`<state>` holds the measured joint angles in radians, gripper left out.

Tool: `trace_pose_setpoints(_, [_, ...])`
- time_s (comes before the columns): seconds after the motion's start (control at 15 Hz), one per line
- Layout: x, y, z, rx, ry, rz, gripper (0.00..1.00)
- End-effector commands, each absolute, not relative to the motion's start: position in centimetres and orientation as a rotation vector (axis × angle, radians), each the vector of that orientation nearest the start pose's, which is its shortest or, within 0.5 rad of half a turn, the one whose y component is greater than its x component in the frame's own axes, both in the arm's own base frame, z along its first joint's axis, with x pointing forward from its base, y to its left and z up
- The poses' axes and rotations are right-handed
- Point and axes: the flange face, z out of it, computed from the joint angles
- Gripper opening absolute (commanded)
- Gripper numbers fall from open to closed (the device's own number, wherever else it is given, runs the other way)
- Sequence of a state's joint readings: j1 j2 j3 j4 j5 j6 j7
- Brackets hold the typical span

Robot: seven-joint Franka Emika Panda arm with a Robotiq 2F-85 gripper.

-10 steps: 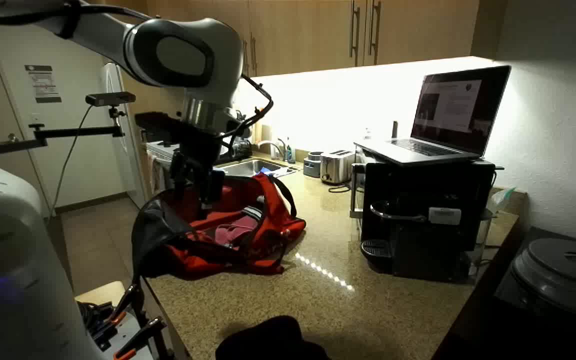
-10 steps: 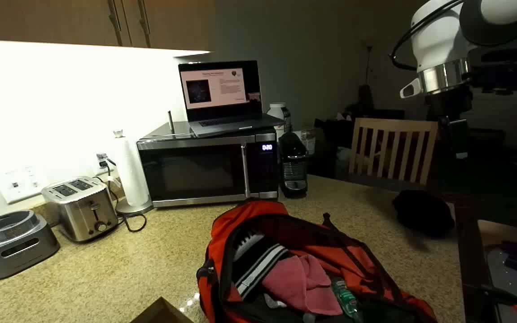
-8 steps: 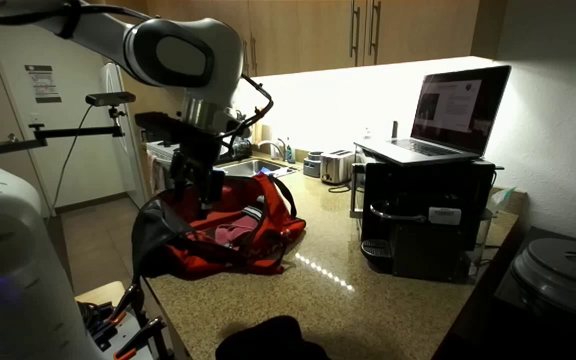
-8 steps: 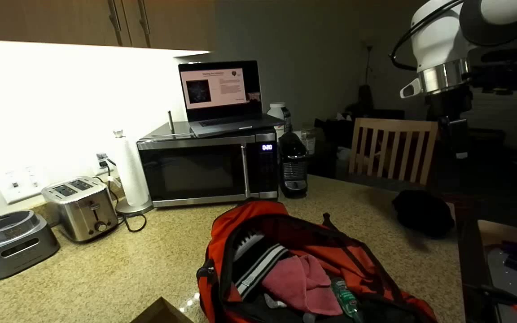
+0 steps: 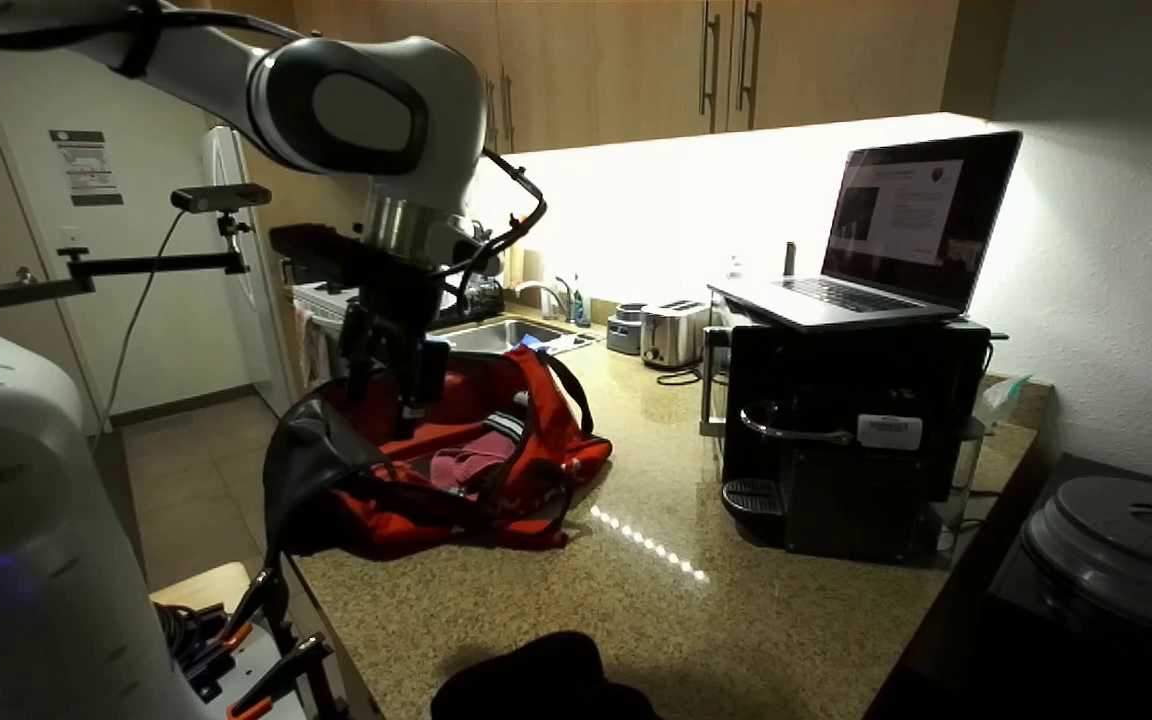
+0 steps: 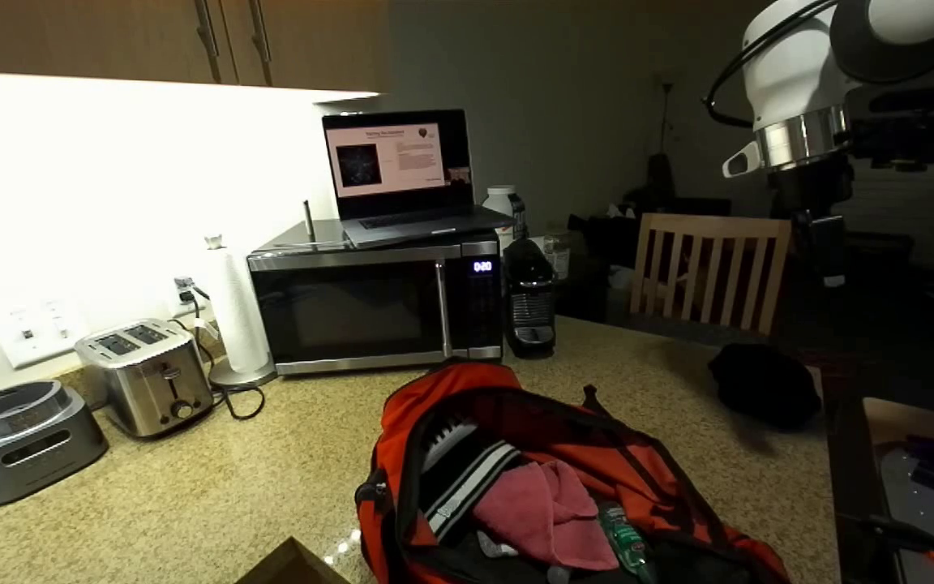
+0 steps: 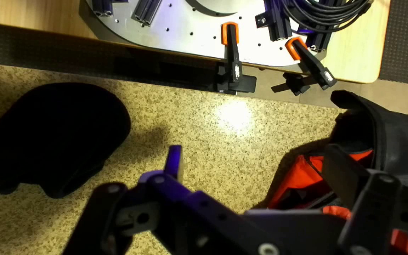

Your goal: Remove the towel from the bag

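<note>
Low in the wrist view, the gripper is hanging over a speckled bench, its fingers standing wide apart. The finger toward the right is partly covering a red and black bag. To the left, a black object is lying on the bench, too dark for detail. At the top, two orange-tipped clamps are reaching across the edge of a metal plate, and a black cable is lying coiled.
</note>
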<state>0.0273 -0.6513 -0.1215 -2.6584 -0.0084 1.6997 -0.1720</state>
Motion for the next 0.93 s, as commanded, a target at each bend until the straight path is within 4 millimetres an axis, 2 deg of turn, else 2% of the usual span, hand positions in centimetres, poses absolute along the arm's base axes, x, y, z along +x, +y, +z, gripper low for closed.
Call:
trace_pose_setpoints(0.0, [30.8, -2.8, 41.7, -3.001, -0.175, 0.457, 1.00])
trace_pose_setpoints(0.33, [33.3, -1.7, 42.7, -3.028, -0.214, 0.430, 1.00])
trace_pose_setpoints(0.53, [35.5, 0.0, 43.6, -3.054, -0.277, 0.405, 1.00])
trace_pose_setpoints(0.87, [39.8, 3.2, 43.4, -3.083, -0.404, 0.359, 1.00])
